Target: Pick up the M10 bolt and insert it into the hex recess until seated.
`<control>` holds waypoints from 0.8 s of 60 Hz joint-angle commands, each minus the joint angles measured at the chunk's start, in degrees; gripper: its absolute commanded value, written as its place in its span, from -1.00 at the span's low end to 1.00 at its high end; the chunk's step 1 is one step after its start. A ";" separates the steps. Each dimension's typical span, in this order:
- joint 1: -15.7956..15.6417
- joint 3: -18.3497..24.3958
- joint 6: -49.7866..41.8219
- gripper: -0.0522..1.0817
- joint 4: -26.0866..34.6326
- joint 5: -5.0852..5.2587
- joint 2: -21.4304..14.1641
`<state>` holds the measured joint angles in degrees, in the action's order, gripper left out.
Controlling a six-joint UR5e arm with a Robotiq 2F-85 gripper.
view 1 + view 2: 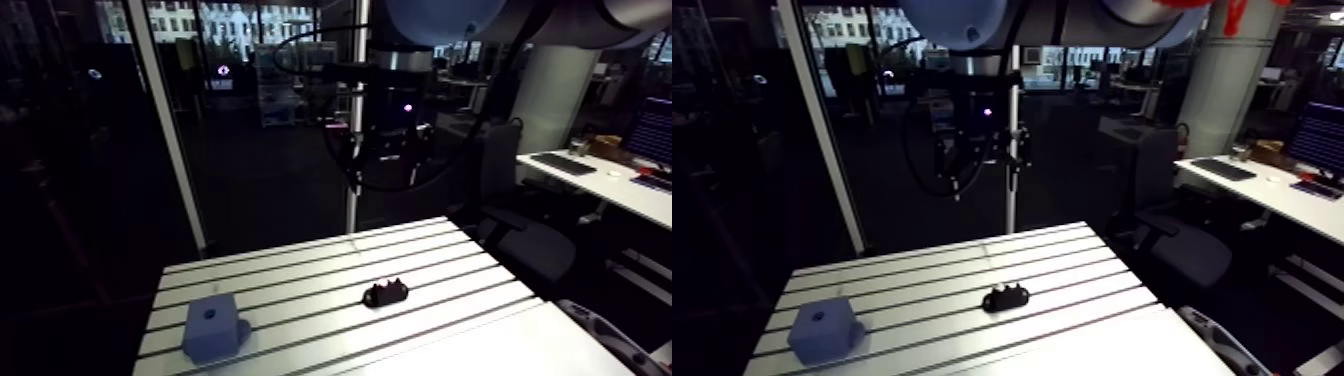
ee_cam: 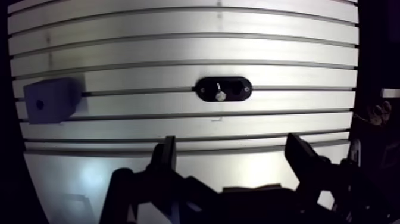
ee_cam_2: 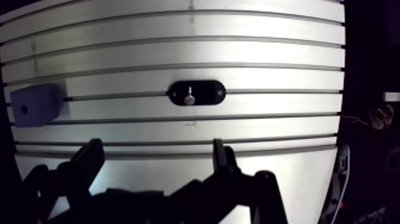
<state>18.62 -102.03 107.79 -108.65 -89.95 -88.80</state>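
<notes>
A black oval holder (image 2: 223, 89) lies on the slotted table, well ahead of my gripper. A small silver bolt (image 2: 219, 92) stands in its middle, and a dark recess (image 2: 238, 88) sits beside the bolt in the same holder. My gripper (image 2: 233, 156) hangs high above the table, open, with nothing between its fingers (image 2: 168, 156). In the arm view the holder (image 1: 385, 293) rests mid-table, with the gripper far above and behind it.
A blue block (image 2: 50, 100) with a round hole in one face stands on the table (image 2: 178, 128) off to one side of the holder; the arm view shows the blue block (image 1: 213, 327) near the table's front left edge.
</notes>
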 commanded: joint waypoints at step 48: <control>2.74 -13.07 -0.16 -0.88 -21.28 0.85 6.72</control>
<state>21.35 -114.56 107.68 -128.08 -89.50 -83.96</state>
